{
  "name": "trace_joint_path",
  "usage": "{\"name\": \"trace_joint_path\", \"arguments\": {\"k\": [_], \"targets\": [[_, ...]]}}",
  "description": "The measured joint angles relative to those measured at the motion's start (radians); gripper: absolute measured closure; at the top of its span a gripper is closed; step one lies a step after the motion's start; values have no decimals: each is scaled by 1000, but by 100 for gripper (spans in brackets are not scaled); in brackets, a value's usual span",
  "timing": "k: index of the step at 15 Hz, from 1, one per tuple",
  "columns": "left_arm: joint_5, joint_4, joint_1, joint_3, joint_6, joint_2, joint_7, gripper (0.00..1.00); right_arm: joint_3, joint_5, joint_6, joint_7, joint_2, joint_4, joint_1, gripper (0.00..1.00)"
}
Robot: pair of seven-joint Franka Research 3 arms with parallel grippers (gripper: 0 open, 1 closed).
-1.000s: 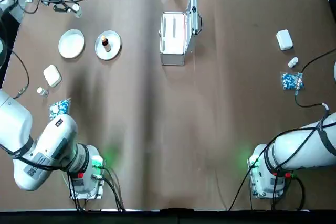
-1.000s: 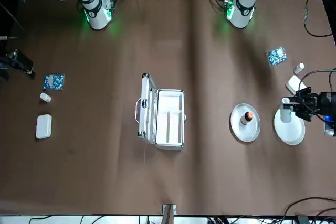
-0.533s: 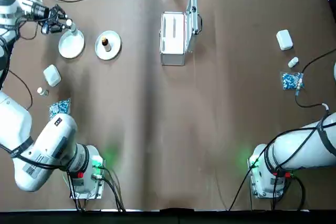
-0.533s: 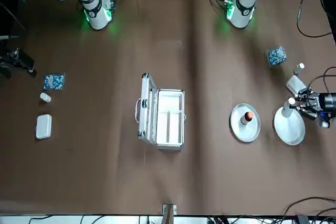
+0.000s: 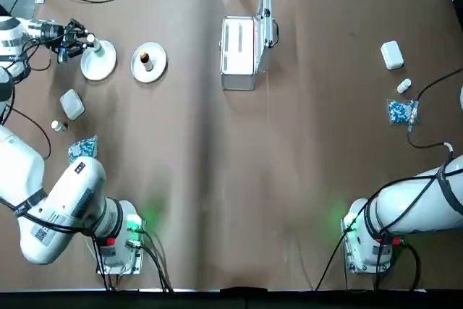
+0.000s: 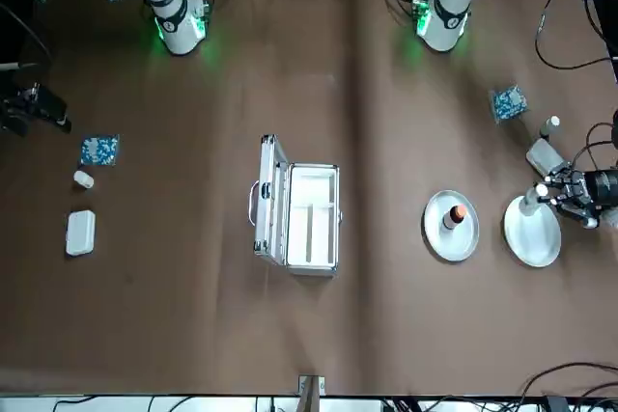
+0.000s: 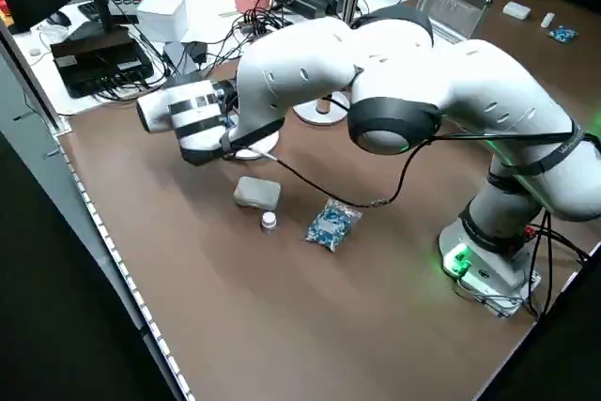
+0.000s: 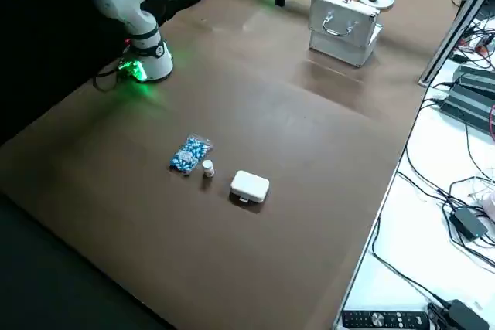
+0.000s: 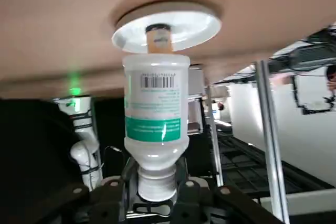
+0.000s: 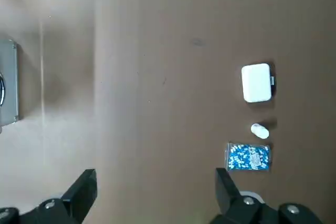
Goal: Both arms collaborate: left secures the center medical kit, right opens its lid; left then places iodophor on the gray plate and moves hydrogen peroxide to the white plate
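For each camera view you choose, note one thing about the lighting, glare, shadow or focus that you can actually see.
Top view: green glow beside both arm bases; soft shadow streaks down the brown table. Left wrist view: hydrogen peroxide sharp, the gray plate behind it softer and glary. Right side view: the near-left corner falls into black. Front view: the open medical kit interior looks washed-out white.

We cannot tell whether the hydrogen peroxide [image 9: 156, 115] touches the white plate [image 5: 99, 65]; our left gripper is cropped.
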State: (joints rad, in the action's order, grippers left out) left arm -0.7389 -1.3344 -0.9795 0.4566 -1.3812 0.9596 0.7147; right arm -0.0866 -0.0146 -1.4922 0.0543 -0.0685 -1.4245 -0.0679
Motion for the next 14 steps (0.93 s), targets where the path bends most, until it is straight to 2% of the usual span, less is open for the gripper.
{"name": "trace_joint_path", "arguments": {"k": [9,14], "targets": [[-145,2,-2,-98,-98,21,-32,68,3,-1,0,0,0,0,-4,1],[-187,2,-2,-110,-147,67,-32,68,4,-2,0,0,0,0,-6,1]]}}
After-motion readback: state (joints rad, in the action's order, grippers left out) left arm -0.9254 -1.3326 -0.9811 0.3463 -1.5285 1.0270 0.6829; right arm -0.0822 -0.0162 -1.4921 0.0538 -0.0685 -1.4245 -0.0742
